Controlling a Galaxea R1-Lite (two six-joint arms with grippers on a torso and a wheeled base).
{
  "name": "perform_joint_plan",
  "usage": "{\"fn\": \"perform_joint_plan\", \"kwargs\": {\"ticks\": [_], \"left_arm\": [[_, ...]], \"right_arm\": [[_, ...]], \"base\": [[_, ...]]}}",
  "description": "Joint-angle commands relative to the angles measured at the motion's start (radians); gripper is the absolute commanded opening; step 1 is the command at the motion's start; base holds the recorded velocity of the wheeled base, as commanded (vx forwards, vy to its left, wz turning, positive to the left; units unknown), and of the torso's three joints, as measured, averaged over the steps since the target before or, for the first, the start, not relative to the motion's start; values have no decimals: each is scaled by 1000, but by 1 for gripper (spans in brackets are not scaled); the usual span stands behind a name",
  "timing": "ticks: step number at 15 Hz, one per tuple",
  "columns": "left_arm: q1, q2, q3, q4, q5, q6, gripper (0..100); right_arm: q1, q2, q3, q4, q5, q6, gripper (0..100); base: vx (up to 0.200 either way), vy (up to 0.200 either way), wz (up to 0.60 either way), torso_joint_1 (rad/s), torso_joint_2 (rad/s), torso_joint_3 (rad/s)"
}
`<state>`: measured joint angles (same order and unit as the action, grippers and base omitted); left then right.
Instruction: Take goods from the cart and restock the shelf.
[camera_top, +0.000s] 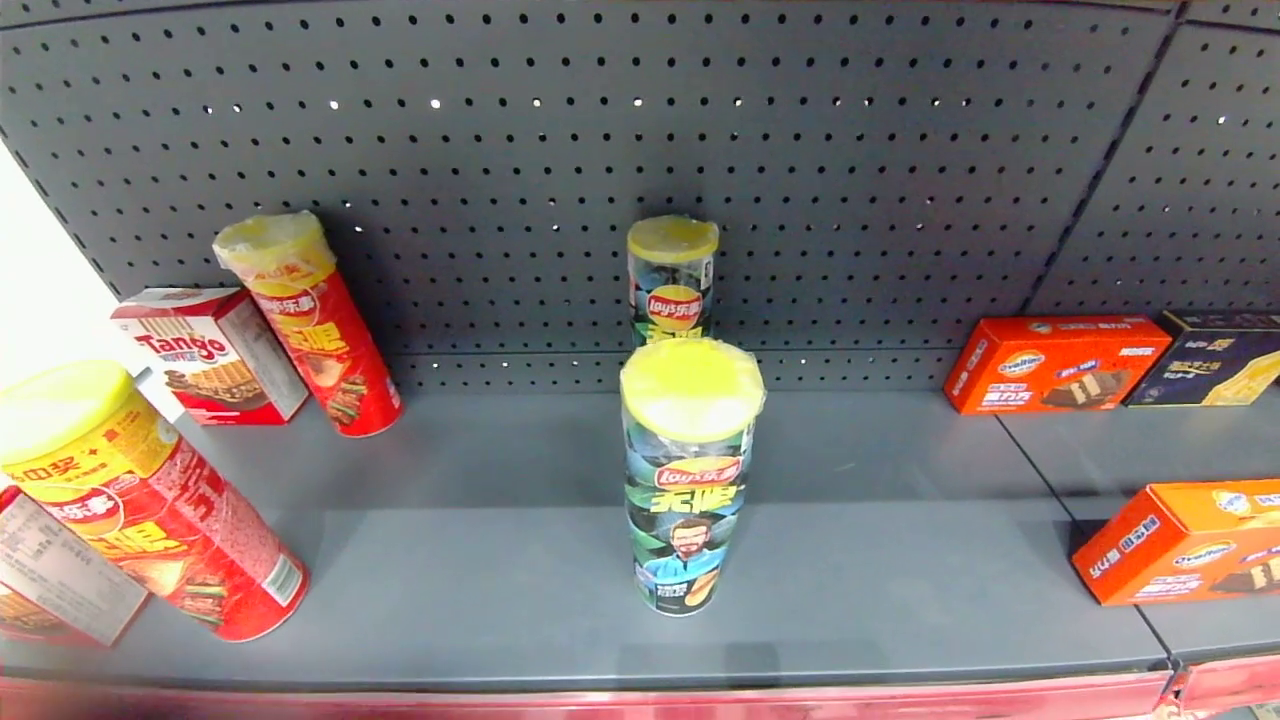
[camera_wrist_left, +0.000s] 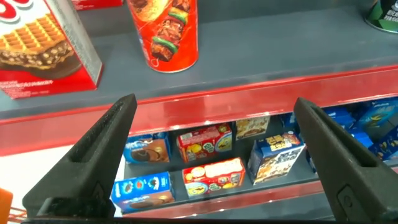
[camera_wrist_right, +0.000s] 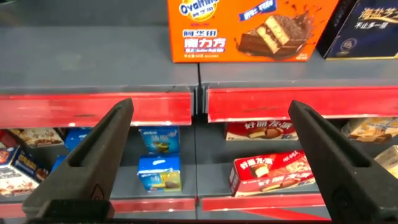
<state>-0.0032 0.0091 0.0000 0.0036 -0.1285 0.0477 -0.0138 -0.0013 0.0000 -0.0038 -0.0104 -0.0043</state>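
Observation:
Two green chip cans with yellow lids stand upright mid-shelf, one in front (camera_top: 688, 480) and one behind it (camera_top: 671, 280) against the pegboard. My left gripper (camera_wrist_left: 214, 168) is open and holds nothing. It hangs in front of the shelf's red front edge (camera_wrist_left: 249, 99), below a red chip can (camera_wrist_left: 165, 31) and a wafer box (camera_wrist_left: 43, 43). My right gripper (camera_wrist_right: 211, 168) is also open with nothing in it. It sits before the red edge (camera_wrist_right: 261, 102), under an orange chocolate box (camera_wrist_right: 249, 28).
On the grey shelf (camera_top: 500, 560), two red cans (camera_top: 315, 325) (camera_top: 150, 500) and two wafer boxes (camera_top: 205, 355) stand at left. Orange boxes (camera_top: 1055, 362) (camera_top: 1190, 540) and a dark box (camera_top: 1215, 358) lie at right. Lower shelves hold several small boxes (camera_wrist_left: 205, 177) (camera_wrist_right: 270, 171).

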Motion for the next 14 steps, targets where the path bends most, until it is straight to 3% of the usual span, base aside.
{"fn": "perform_joint_plan", "kwargs": {"ticks": [1, 14], "left_arm": [[0, 2, 0, -1, 0, 0, 100], [0, 2, 0, -1, 0, 0, 100]], "right_arm": [[0, 1, 0, -1, 0, 0, 100], [0, 1, 0, -1, 0, -2, 100]], "base": [[0, 0, 0, 0, 0, 0], [0, 0, 0, 0, 0, 0]]}}
